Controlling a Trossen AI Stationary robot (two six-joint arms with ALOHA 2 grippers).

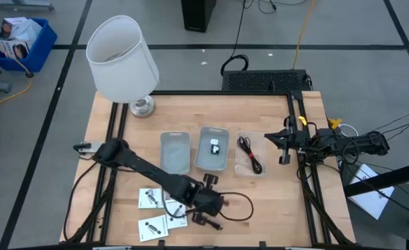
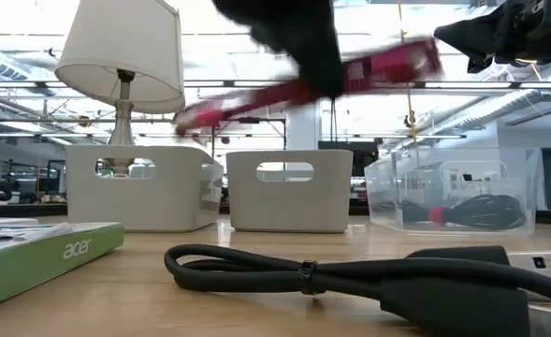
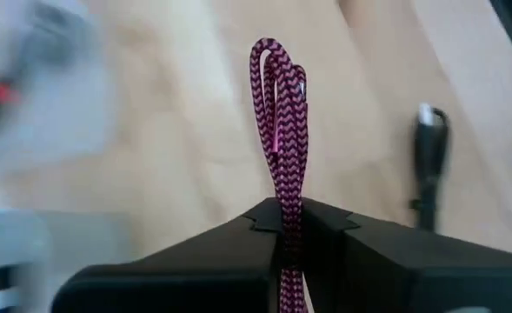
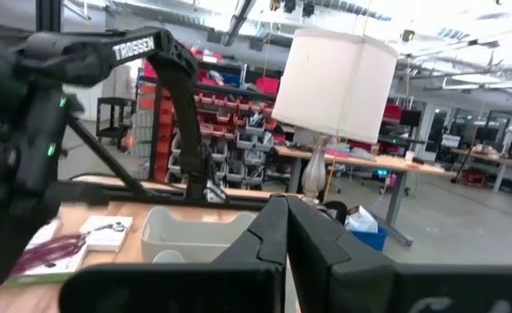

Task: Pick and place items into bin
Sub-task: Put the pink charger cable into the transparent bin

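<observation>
My left gripper point(image 3: 289, 228) is clenched on a pink-and-black braided cable point(image 3: 280, 130) above the near edge of the surface point(image 1: 190, 111).

From overhead I see the left gripper point(image 1: 205, 203) low over the front of the surface, just beside three white packets point(image 1: 151, 198) and a looped black cable point(image 1: 239, 207). The level view shows the braided cable point(image 2: 350, 77) lifted, slanting above the two grey bins point(image 2: 289, 190). A clear bin point(image 1: 250, 154) to their right holds a black-and-red cable bundle point(image 1: 249, 154); one grey bin point(image 1: 212, 148) holds a small dark item. My right gripper point(image 1: 282, 142) waits at the right edge, fingers pressed together on nothing. A white lamp point(image 1: 123, 59) stands at the far left corner.
</observation>
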